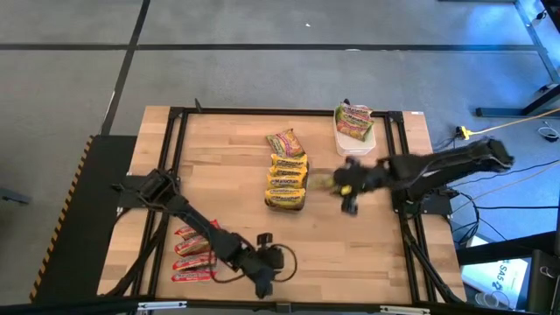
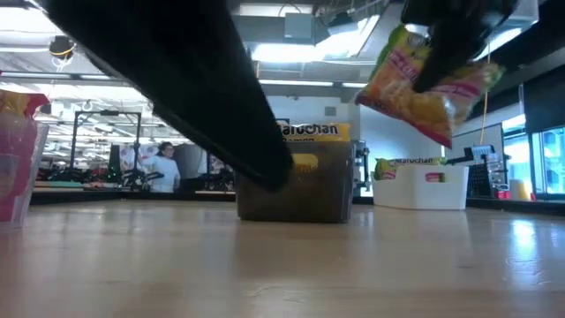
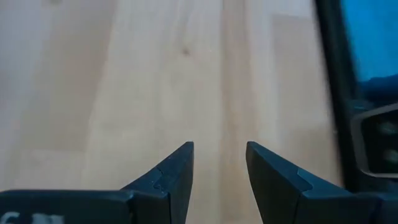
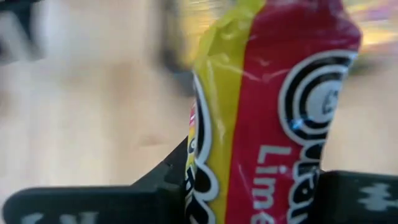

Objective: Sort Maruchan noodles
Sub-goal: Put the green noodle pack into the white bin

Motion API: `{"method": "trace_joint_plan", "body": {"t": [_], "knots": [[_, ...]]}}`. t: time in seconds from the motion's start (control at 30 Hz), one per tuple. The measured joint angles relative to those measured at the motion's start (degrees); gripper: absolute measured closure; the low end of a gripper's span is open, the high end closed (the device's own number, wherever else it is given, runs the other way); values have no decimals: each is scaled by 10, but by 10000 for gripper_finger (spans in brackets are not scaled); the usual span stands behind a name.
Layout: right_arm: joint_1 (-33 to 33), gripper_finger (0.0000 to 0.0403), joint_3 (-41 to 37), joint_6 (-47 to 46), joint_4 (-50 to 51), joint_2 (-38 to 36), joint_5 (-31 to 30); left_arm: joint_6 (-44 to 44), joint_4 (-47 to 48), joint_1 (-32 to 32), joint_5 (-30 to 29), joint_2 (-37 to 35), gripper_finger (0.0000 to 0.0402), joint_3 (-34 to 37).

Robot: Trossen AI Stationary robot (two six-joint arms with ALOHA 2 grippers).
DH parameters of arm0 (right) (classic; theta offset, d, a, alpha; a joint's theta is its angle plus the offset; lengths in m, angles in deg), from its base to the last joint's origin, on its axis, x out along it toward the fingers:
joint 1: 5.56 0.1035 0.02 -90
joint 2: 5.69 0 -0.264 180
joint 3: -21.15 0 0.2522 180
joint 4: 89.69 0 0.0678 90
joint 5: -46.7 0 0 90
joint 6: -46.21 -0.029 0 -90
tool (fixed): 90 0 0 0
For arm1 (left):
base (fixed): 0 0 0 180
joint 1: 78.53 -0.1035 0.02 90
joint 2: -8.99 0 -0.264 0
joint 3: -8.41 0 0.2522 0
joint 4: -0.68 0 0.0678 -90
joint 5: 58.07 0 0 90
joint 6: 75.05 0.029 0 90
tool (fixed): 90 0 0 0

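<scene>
My right gripper hangs above the table's right half, shut on a green-and-pink Maruchan noodle packet. My left gripper stands open over bare wood near the table's front edge, with nothing between its fingers. Yellow packets lie stacked in a dark tray at mid-table, a green-pink one at their far end. More green-pink packets lie in a white tray at the far right. Red packets lie at the near left. My right gripper pinches one end of the packet between its two fingers, which slant down from the table's right side. The packet is lifted clear of the table and hangs tilted below the fingers.
A black frame runs around the wooden tabletop. A clear tray with red packets shows at the low view's left edge. Bare wood lies between the two grippers. A person stands far off in the room behind.
</scene>
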Motion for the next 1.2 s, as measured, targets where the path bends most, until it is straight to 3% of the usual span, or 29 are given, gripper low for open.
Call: {"method": "trace_joint_plan", "body": {"t": [0.1, 0.23, 0.4, 0.57, 0.8, 1.2], "knots": [[-80, 300, 4, 60, 58, -47, -38, 20, -15, -17, 10, -3, 259, 18], [-211, 305, 38, 158, 109, -57, -41, 28, -81, -34, 24, -41, 259, 82], [-374, 305, 83, 308, 130, -21, -6, 31, -216, -46, 7, -121, 259, 202], [-488, 304, 90, 432, 133, 47, 37, 28, -324, -50, -3, -175, 259, 287], [-551, 302, 90, 504, 131, 153, 36, 31, -362, -47, -15, -186, 259, 307], [-555, 283, 89, 527, 106, 255, 16, 45, -362, -47, -26, -186, 259, 307]]}}
